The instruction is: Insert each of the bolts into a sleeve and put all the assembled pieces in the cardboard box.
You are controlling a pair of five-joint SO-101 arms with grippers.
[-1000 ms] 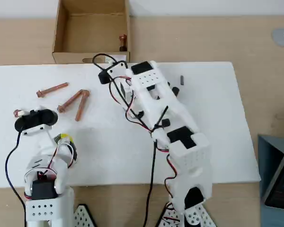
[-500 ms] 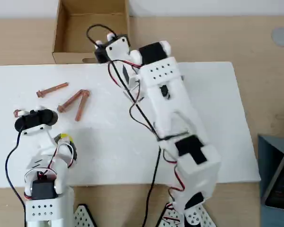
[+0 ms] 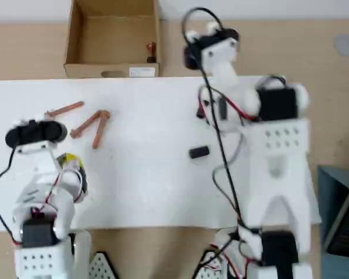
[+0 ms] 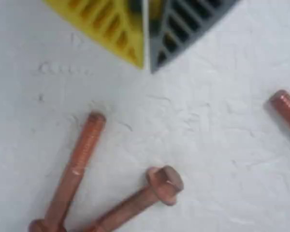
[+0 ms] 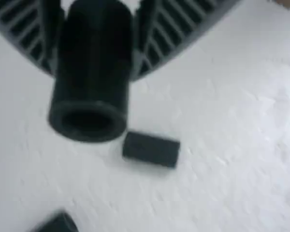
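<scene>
Right gripper (image 5: pixel 94 58) clamps a black sleeve (image 5: pixel 89 96); left gripper (image 4: pixel 145 60) is pinched closed and empty. Bolts (image 3: pixel 86 124) lie at ten o'clock on the mat (image 3: pixel 151 186). Left should open wide, take one near its head, and line the shank up with the bore.

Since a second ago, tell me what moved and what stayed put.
The right arm swung away from the cardboard box toward the right side of the mat; its pincer is shut on a sleeve. The left arm shifted slightly left. The three bolts on the mat and the assembled piece in the box stayed put.
</scene>
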